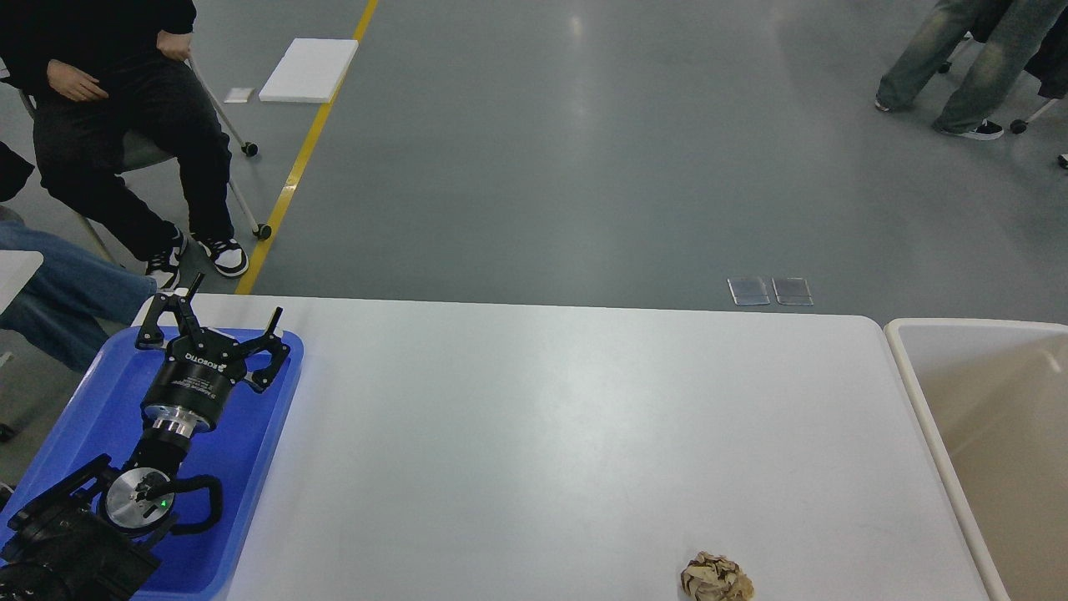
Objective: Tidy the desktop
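The white desktop [551, 417] fills the middle of the head view. A crumpled brown paper ball [717, 578] lies on it near the front edge, right of centre. My left gripper [234, 301] is open and empty, held above the far end of the blue tray [250, 467], far left of the paper ball. My right arm and gripper are out of view.
A beige open-topped bin [984, 434] stands against the desktop's right edge. The blue tray lies on the desktop's left end, under my left arm. Seated people are at the far left beyond the table, others stand at the far right.
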Tool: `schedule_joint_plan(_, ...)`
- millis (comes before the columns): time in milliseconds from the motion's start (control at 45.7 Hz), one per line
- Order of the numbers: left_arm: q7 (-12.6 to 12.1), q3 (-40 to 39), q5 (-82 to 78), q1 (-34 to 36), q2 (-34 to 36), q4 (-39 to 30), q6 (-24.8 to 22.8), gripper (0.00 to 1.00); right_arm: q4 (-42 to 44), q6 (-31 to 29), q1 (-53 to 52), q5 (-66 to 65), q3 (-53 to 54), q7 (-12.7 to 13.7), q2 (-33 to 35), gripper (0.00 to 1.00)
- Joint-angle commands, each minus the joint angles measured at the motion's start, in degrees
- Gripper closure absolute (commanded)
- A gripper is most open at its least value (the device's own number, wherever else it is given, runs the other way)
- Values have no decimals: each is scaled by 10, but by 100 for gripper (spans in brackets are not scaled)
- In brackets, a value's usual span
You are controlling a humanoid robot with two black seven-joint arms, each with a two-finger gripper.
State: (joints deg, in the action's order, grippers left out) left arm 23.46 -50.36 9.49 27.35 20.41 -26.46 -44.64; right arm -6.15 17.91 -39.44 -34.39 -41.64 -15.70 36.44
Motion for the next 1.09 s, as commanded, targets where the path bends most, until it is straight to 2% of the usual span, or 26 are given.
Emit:
schedule_joint_plan(0, -1, 0, 0, 1, 0, -1, 0, 1, -33, -25, -28, 0, -1, 4, 15, 0)
schedule_joint_plan(109, -1, 0, 0, 1, 0, -1, 0, 1, -70, -38, -46, 0, 0, 23, 38, 0)
schedule_joint_plan(175, -1, 0, 0, 1, 0, 0, 0, 1, -101, -44, -67, -1, 0, 25, 59, 0)
schedule_joint_plan(394, -1, 0, 0, 1, 0, 0, 0, 1, -279, -80, -198, -3, -13, 35, 132, 0)
schedule_joint_plan(547, -1, 0, 0, 1, 0, -1, 0, 1, -310, -100, -251, -1, -58, 36, 138, 0)
schedule_joint_plan(635, -1, 0, 0, 1, 0, -1, 0, 1, -352, -128, -291, -1, -92, 36, 152, 0)
schedule_joint_plan(788, -1, 0, 0, 1, 0, -1, 0, 1, -479, -186, -410, 0, -146, 36, 198, 0)
schedule_joint_plan(985, -1, 0, 0, 2, 0, -1, 0, 1, -552, -199, -526, 38, -253, 36, 185, 0)
schedule_joint_plan(1073, -1, 0, 0, 1, -1, -1, 0, 1, -561, -215, -570, 81, -316, 36, 139, 0)
